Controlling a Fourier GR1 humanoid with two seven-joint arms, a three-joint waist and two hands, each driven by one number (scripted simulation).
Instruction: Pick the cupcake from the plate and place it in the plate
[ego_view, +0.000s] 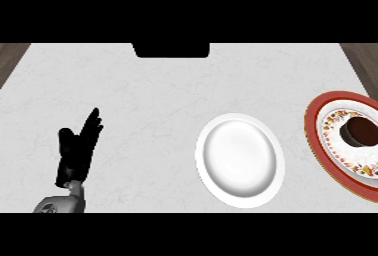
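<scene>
Counter: we see a pale grey marbled top (148, 85) filling the frame, with dark wood strips at the upper left and upper right corners.
Left hand: we find the black left hand (77, 152) at the lower left, fingers straight and pointing up, holding nothing, resting above its grey forearm.
Right hand: we see none in the frame.
White plate: we place the plain white plate (240, 160) right of centre, well apart from the hand, with nothing on it.
Red plate: we see a red-rimmed patterned plate (319, 142) at the right edge, partly cut off, near the white one but not touching.
Cupcake: we make out the dark brown cupcake (363, 130) sitting on the red plate.
Dark block: we note a black shape (171, 50) at the top centre.
</scene>
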